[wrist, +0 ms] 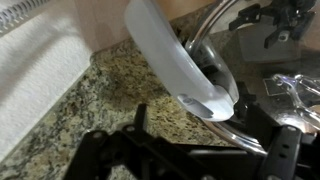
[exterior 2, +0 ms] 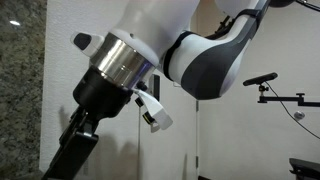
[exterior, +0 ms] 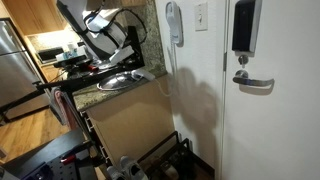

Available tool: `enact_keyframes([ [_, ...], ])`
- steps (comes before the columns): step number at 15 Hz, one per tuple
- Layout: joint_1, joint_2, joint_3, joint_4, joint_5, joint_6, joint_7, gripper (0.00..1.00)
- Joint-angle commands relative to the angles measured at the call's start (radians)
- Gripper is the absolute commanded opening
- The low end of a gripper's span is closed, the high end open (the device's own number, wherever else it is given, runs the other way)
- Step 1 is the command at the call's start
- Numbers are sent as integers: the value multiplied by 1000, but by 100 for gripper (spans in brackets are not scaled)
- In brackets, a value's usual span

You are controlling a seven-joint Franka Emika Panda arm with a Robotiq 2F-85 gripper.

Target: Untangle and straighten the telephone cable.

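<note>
Telephone cable (exterior: 167, 65) is seen in an exterior view as a thin pale cord that hangs down the wall (exterior: 200, 90) from the white phone base (exterior: 174, 22). The handset lies on the metal ware on the tabletop. The cord is seen to be coiled in the wrist view, but whether it is twisted on itself cannot be told.

The arm (exterior: 103, 33) is held over the granite tabletop (exterior: 150, 82), close to the handset and the cord. Shiny metal ware (exterior: 115, 80) is set on the tabletop below the arm.

In the wrist view the gripper (wrist: 195, 130) is shown with its dark fingers (wrist: 140, 118) spread wide above the speckled stone, and nothing is held between them. A white curved piece (wrist: 175, 55) is seen ahead of the gripper, slanting down across the view. It is the telephone handset.

In an exterior view the arm (exterior 2: 200, 55) fills most of the picture, with the gripper cut off at the lower edge.
</note>
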Motion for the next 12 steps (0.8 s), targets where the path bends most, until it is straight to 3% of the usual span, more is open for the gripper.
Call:
enact_keyframes([
  [1, -60, 44, 65, 5, 73, 21, -172, 100],
  [4, -81, 71, 95, 24, 118, -7, -259, 100],
  [5, -58, 56, 68, 4, 93, 3, -200, 100],
  [12, -78, 78, 87, 20, 104, 23, -236, 100],
])
